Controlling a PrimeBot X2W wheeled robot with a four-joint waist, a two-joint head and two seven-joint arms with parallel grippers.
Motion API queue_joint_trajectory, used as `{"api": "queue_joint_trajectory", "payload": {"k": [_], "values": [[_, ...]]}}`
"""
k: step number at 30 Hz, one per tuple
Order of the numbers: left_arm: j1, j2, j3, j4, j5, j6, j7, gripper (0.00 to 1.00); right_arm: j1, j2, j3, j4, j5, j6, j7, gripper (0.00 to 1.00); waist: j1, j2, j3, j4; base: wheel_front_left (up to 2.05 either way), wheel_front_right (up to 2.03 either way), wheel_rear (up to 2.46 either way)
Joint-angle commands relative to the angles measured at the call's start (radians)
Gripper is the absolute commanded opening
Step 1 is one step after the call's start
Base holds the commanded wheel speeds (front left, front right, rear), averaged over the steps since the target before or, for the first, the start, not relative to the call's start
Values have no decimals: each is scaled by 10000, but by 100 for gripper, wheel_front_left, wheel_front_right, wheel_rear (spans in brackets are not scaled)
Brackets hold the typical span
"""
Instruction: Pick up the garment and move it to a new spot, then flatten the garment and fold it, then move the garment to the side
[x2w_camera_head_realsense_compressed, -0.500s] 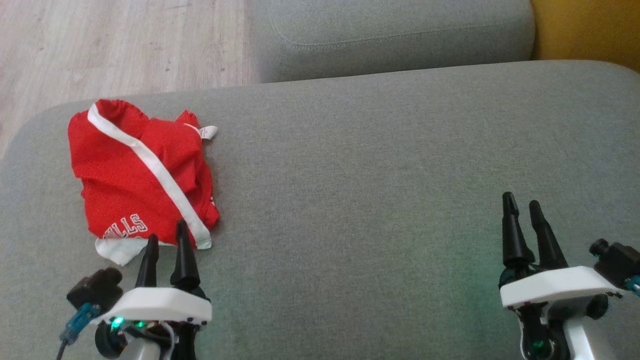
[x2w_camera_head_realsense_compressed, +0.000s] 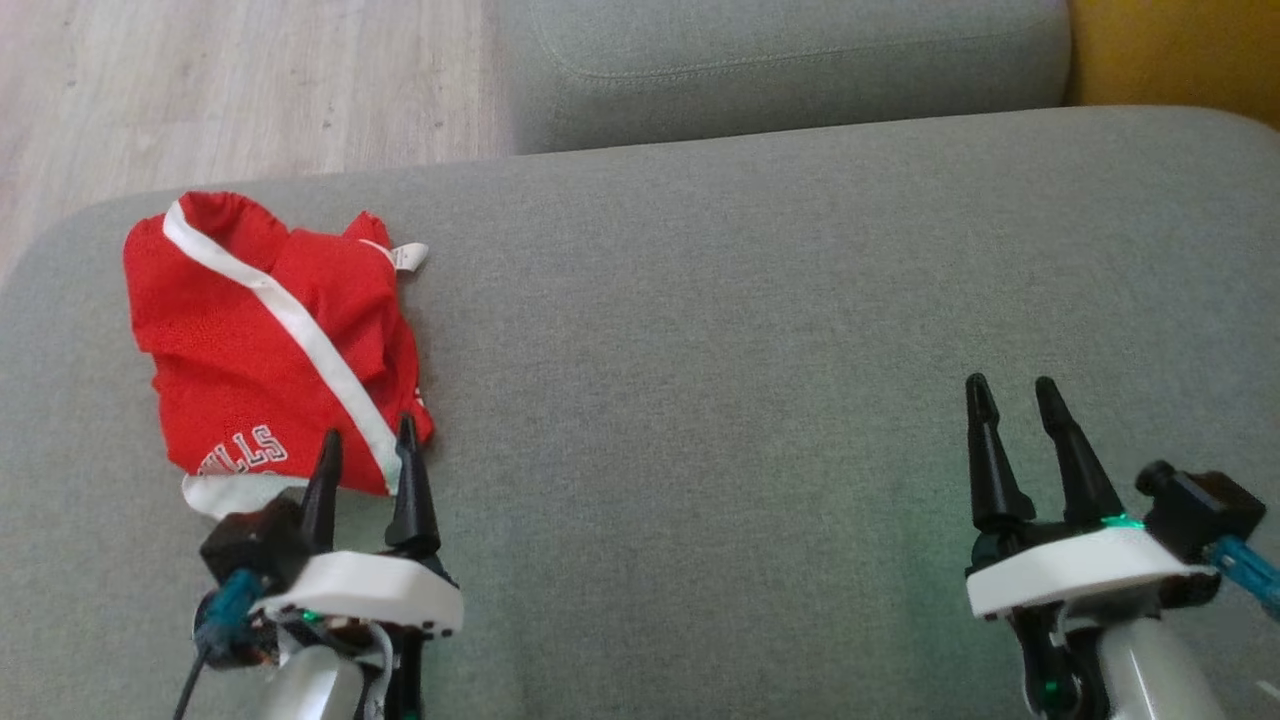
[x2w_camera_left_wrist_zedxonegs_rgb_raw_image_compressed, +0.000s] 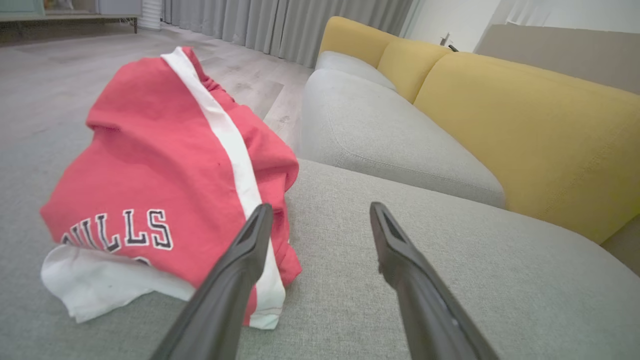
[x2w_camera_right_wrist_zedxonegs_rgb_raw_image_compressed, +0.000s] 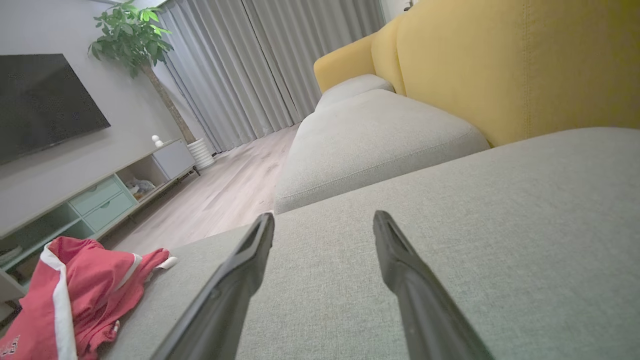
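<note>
The garment (x2w_camera_head_realsense_compressed: 260, 340) is a crumpled red piece with a white stripe, white lining and printed letters, lying at the left end of the grey sofa cushion (x2w_camera_head_realsense_compressed: 750, 350). It also shows in the left wrist view as the garment (x2w_camera_left_wrist_zedxonegs_rgb_raw_image_compressed: 160, 185) and at the lower left of the right wrist view as the garment (x2w_camera_right_wrist_zedxonegs_rgb_raw_image_compressed: 75, 295). My left gripper (x2w_camera_head_realsense_compressed: 367, 440) is open, its fingertips right at the garment's near edge, over the white stripe's end. The right gripper (x2w_camera_head_realsense_compressed: 1012, 390) stands open far to the right above bare cushion, holding nothing.
Behind the cushion lies another grey seat cushion (x2w_camera_head_realsense_compressed: 780, 60), with a yellow backrest (x2w_camera_left_wrist_zedxonegs_rgb_raw_image_compressed: 525, 130) to the right. Wooden floor (x2w_camera_head_realsense_compressed: 200, 90) lies beyond the cushion's left end. A TV unit (x2w_camera_right_wrist_zedxonegs_rgb_raw_image_compressed: 100, 195), a TV and a plant stand across the room.
The left gripper has moved forward and to the right, up to the garment's near edge. The right gripper has shifted slightly left. The head camera has shifted a little too.
</note>
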Motion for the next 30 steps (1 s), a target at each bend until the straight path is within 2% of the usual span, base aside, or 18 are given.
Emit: {"api": "queue_joint_trajectory", "payload": {"k": [1,16,23,30], "values": [[-632,273,32,-270,398,136,-182,100,-588,-69,224,-474,-461,-5,-193,100,-1,0,55,-10,0,0,0],[-1282,776,-1328,216,2313,1017,-623,100,-690,-78,535,-795,-2871,-6,-635,100,-1,0,265,97,0,0,0],[-1542,991,-1983,654,3160,1273,-799,100,-710,-82,717,-839,-3854,-6,-811,100,-1,0,246,134,0,0,0],[-1561,884,-2128,523,3228,1508,-1005,100,-698,-86,799,-1017,-4549,-6,-1017,100,-1,0,224,165,0,0,0]]}}
